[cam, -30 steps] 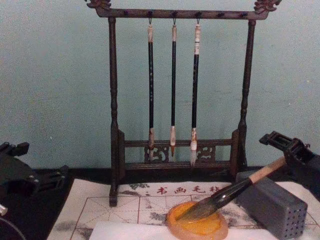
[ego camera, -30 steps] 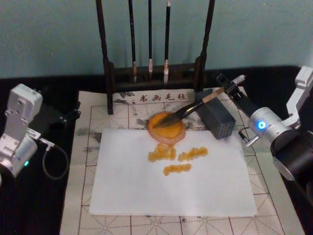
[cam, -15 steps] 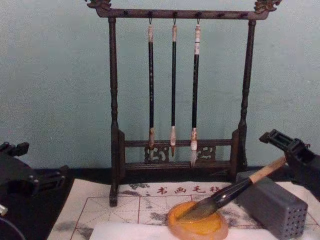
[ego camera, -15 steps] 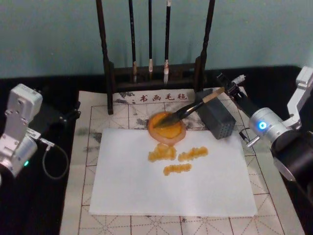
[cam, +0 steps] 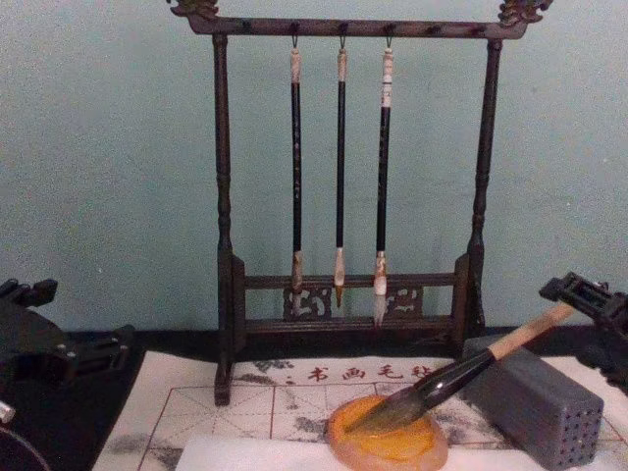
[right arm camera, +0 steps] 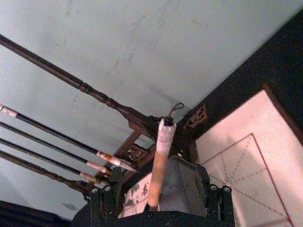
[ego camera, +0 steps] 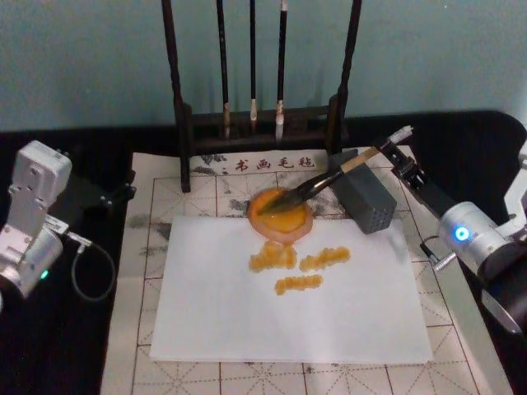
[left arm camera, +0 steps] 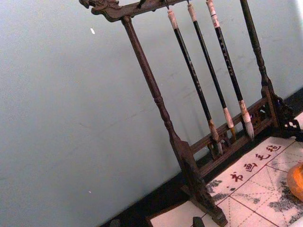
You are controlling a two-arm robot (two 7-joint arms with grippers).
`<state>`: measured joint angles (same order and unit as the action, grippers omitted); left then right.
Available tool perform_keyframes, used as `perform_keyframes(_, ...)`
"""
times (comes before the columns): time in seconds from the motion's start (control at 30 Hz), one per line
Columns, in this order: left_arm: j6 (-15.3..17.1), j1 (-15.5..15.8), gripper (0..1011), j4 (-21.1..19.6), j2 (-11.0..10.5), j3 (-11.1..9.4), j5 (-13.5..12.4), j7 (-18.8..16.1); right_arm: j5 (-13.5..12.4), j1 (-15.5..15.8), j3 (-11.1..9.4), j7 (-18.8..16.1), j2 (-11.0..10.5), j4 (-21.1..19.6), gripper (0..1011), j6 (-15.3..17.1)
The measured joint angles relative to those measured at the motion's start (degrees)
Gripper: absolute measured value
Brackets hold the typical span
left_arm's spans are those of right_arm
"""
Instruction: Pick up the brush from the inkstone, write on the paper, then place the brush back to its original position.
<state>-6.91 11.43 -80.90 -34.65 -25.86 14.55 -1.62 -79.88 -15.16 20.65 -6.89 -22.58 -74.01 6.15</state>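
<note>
– Head view first: where is the brush (ego camera: 317, 185)?

– Its tuft lies in the inkstone (ego camera: 288, 235) and its shaft leans on the grey block (ego camera: 366, 197). The paper (ego camera: 288, 321) in front carries three orange strokes (ego camera: 300, 259), so I judge the writing done. My right gripper (ego camera: 395, 152) sits at the brush's capped end. My left gripper (ego camera: 95, 193) is parked well off to the left.

– And the left wrist view?

– I see the rack (left arm camera: 156, 99), its three thin brushes (left arm camera: 208, 80), the mat (left arm camera: 255, 184) and an orange sliver at the edge, probably the inkstone.

– Is your right hand holding anything?

– No. In the right wrist view my fingers (right arm camera: 102, 201) stand wide, with the tan shaft running up between them and touching neither.

– What does the chest view show?

– The brush slopes up from the dish across the block, and my gripper is at its upper end, hiding the cap.

– How would it handle if you took it again?

– It should be light and stiff along the shaft, with a soft, wet tuft. The black lower part looks glossy and may slip. I'd hold the bare wood just above the block and grip gently, since the dish could skid if nudged.
</note>
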Motion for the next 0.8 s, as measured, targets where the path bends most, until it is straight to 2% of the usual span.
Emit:
perform_keyframes(0.1, 0.00, 0.00, 1001, 0.00, 0.00, 0.00, 0.00, 0.00, 0.09, 1.46, -0.02, 0.16, -0.89, -1.91, 1000, -0.86)
perform_keyframes(0.27, 0.00, 0.00, 1001, 0.00, 0.00, 0.00, 0.00, 0.00, 3.88, 3.97, 0.83, 0.12, -3.03, -5.75, 1000, -3.55)
perform_keyframes(0.3, 0.00, 0.00, 1001, 0.00, 0.00, 0.00, 0.00, 0.00, 6.64, 4.61, 1.51, 0.09, -3.78, -6.92, 1000, -4.71)
perform_keyframes(0.33, 0.00, 0.00, 1001, 0.00, 0.00, 0.00, 0.00, 0.00, 7.89, 4.83, 1.88, 0.08, -4.11, -7.35, 1000, -5.25)
perform_keyframes(0.37, 0.00, 0.00, 1001, 0.00, 0.00, 0.00, 0.00, 0.00, 10.72, 5.21, 2.64, 0.15, -4.71, -8.10, 1000, -6.34)
perform_keyframes(0.47, 0.00, 0.00, 1001, 0.00, 0.00, 0.00, 0.00, 0.00, 14.99, 5.58, 3.87, 0.69, -5.45, -8.91, 1000, -7.91)
perform_keyframes(0.53, 0.00, 0.00, 1001, 0.00, 0.00, 0.00, 0.00, 0.00, 21.30, 5.65, 5.71, 1.88, -6.25, -9.24, 1000, -10.11)
perform_keyframes(0.67, 0.00, 0.00, 1001, 0.00, 0.00, 0.00, 0.00, 0.00, 28.65, 5.26, 7.92, 3.64, -7.11, -9.22, 1000, -12.17)
perform_keyframes(0.7, 0.00, 0.00, 1001, 0.00, 0.00, 0.00, 0.00, 0.00, 32.37, 4.99, 8.98, 4.73, -7.52, -9.10, 1000, -13.05)
perform_keyframes(0.73, 0.00, 0.00, 1001, 0.00, 0.00, 0.00, 0.00, 0.00, 34.26, 4.87, 9.52, 5.35, -7.71, -8.99, 1000, -13.50)
perform_keyframes(0.77, 0.00, 0.00, 1001, 0.00, 0.00, 0.00, 0.00, 0.00, 38.28, 4.56, 10.50, 6.92, -7.97, -8.62, 1000, -14.43)
perform_keyframes(0.8, 0.00, 0.00, 1001, 0.00, 0.00, 0.00, 0.00, 0.00, 40.12, 4.40, 10.96, 7.66, -8.06, -8.43, 1000, -14.81)
